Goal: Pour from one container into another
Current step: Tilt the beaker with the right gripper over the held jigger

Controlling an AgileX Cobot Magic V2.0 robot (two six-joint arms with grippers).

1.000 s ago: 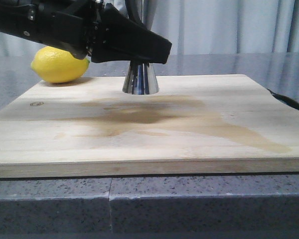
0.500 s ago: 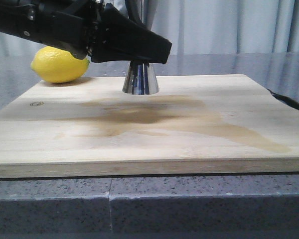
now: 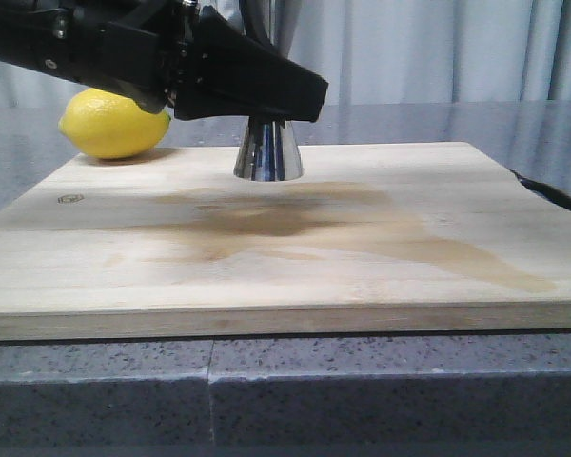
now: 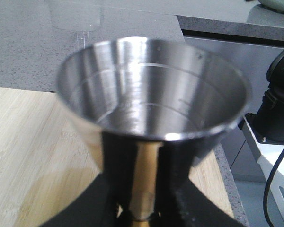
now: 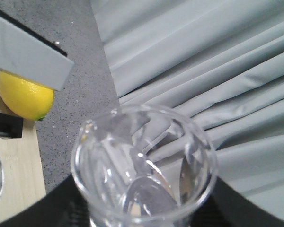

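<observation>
**Jigger clamped above the board, beaker gripped tilted**

Nearest the front camera lies the wooden board, a broad brown stain spread across its middle. Further back, in the air above the board, the steel jigger is held upright, and the left gripper reaches in from the left and closes its black fingers around the gold-banded waist; the wrist camera looks right into the shiny upper cup. At the board's far left corner the lemon rests on the wood. Off the front view, the right gripper has the clear glass beaker clasped, seen tilted against the grey curtain
</observation>
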